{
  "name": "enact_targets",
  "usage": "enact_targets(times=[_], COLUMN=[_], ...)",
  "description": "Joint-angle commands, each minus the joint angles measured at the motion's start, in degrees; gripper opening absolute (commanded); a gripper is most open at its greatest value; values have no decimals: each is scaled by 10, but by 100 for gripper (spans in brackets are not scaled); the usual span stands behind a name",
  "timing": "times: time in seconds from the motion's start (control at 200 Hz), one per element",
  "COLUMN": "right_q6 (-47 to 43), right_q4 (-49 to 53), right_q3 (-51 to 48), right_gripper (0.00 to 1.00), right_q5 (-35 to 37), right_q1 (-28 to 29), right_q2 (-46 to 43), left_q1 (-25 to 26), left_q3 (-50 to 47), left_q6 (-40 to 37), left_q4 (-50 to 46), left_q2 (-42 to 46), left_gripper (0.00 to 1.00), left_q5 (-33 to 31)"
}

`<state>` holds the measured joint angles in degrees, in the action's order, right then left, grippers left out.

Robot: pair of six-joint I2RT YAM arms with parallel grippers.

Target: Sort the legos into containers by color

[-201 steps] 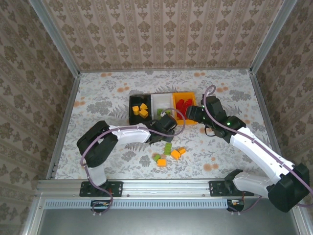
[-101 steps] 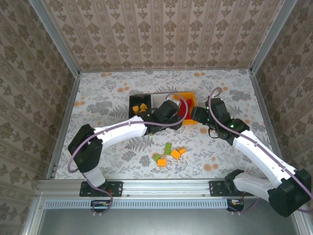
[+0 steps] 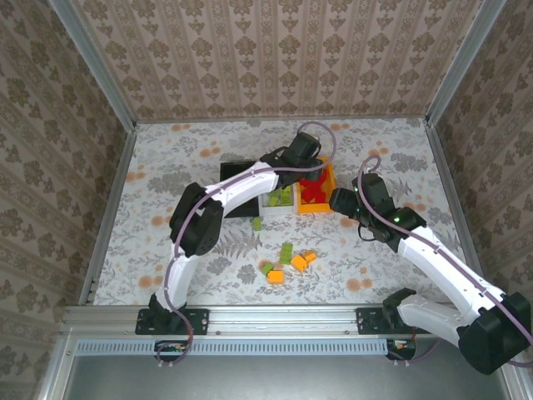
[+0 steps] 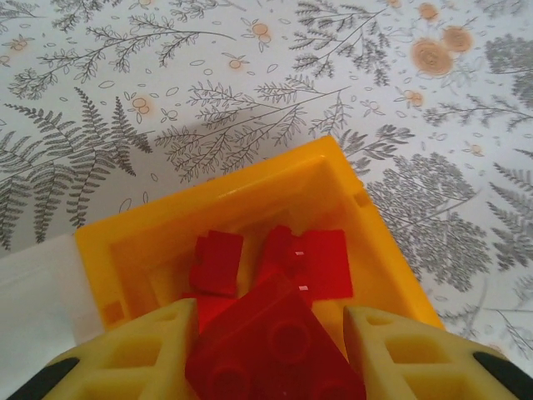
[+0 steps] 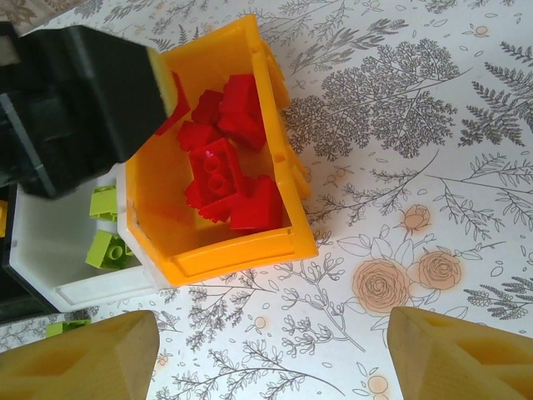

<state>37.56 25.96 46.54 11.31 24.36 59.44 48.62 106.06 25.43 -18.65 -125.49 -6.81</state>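
— Left gripper [image 4: 268,335]?
— Above the orange bin [image 4: 371,229], clamped on a red brick [image 4: 287,354] (more red bricks [image 4: 218,262] lie inside).
— Right gripper [image 5: 271,354]?
— Jaws apart, empty, just beside that bin.

L claw [image 4: 271,367] w/ red lego [image 4: 268,333] swung over orange bin [image 4: 391,258], R claw [image 5: 275,358] backed off

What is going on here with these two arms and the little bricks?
The left end effector grips a small red plastic brick above the orange rectangular plastic bin, which already holds red ones. The right end effector hangs open and empty beside that bin. A few green and orange bricks lie loose on the floral table, not yet sorted.
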Motion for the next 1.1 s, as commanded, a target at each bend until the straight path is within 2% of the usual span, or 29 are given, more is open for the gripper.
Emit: enact_targets(times=[0.0,0.185,0.3,0.42,0.59,0.71,0.83,1.09], right_q6=[2,-7,-14,-23,-34,-34,-29,-94], right_q4=[6,2,2,-3,6,16,6,3], right_q3=[-12,-19,-23,-25,-22,-25,-37,7], right_gripper=[74,76,76,76,76,76,75,64], right_q5=[-13,-45,-66,-101,-112,-105,-106,-80], right_q1=[-4,-4,-1,10,74,135,186,262], right_q2=[-6,1,7,22,60,92,120,187], left_q1=[-3,-6,-5,-3,2,14,30,29], left_q3=[62,83,38,-40,-208,-344,-455,-631], left_q6=[-14,-10,4,22,52,71,85,157], left_q4=[-38,-52,-20,22,85,105,91,42], left_q2=[-23,-19,34,112,257,360,452,625], left_gripper=[43,65,81,91,100,100,100,100], left_q5=[1,11,26,45,59,46,5,-25])
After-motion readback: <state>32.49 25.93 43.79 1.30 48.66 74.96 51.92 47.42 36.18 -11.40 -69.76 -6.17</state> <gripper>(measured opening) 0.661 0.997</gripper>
